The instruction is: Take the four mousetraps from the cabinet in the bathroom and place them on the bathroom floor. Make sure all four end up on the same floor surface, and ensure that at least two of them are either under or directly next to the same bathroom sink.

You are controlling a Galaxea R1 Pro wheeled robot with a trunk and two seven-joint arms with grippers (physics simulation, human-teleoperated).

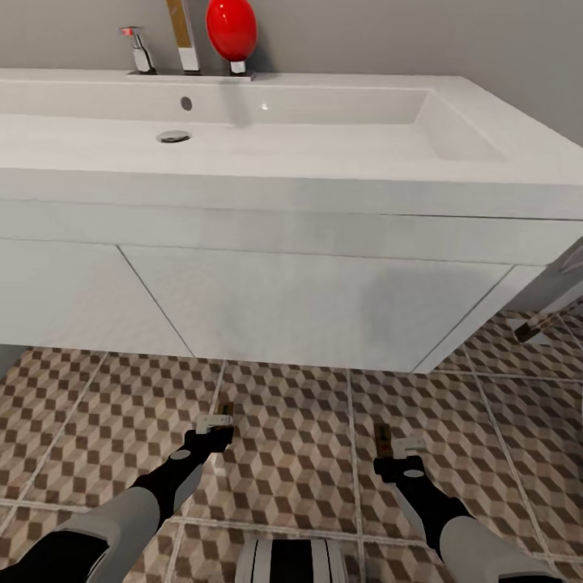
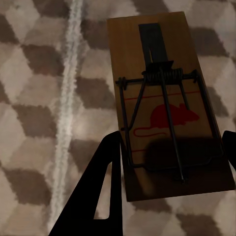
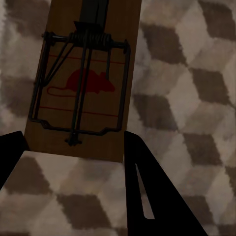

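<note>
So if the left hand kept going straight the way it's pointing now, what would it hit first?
Probably the tiled bathroom floor; the mousetrap between its fingers is already held. Depth is hard to judge.

A home bathroom: a wide white basin (image 1: 324, 129) with chrome taps (image 1: 186, 48) sits on a wall-hung white vanity (image 1: 308, 308) against a grey wall, above cube-patterned floor tiles (image 1: 300, 437).
</note>
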